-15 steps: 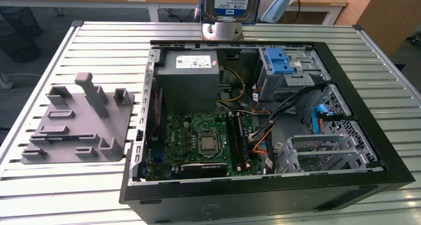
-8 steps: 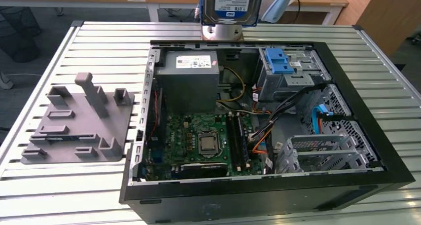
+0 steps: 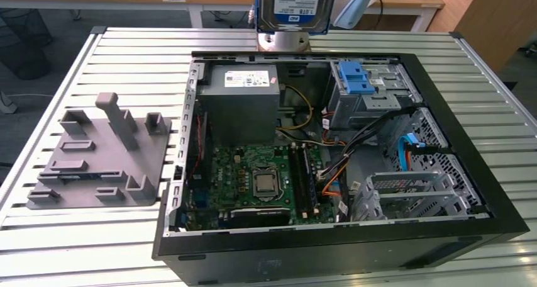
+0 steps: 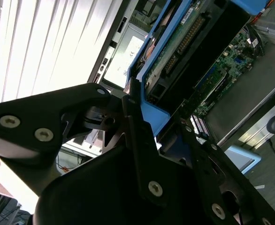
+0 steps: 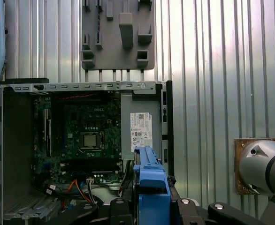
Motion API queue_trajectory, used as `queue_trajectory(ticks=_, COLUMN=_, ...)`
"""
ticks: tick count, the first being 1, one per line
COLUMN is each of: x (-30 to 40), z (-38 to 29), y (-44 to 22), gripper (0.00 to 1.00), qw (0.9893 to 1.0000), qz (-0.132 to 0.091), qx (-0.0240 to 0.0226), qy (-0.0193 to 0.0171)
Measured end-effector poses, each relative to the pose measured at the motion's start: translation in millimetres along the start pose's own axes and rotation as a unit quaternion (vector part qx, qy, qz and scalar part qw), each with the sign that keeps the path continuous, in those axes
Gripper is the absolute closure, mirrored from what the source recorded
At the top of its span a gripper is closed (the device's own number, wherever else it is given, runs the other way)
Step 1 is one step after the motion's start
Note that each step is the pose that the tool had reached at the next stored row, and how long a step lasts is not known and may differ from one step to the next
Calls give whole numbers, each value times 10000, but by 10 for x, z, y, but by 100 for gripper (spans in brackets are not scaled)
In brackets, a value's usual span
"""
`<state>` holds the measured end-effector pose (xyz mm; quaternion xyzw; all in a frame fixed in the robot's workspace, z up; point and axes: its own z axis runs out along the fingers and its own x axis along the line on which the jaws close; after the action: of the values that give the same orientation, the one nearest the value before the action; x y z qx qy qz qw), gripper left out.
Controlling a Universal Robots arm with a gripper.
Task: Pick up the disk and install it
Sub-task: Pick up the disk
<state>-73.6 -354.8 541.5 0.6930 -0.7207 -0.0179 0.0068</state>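
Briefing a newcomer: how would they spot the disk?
Find the open black computer case on the slatted metal table. Above its far edge in the exterior view, the gripper holds a flat silver hard drive with a white-and-blue label. Unlike the grey power-supply box inside, it is blue-framed and airborne.

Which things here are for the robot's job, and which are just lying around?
For the job: the disk, gripped by the claw; the open computer case.
Just lying about: the grey holder block; the slatted table.
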Motion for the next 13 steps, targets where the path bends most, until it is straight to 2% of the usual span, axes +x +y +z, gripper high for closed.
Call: queue_trajectory(ticks=13, x=77, z=-1, y=-3, gripper=64, qw=10000, qz=0, qx=0, qy=0)
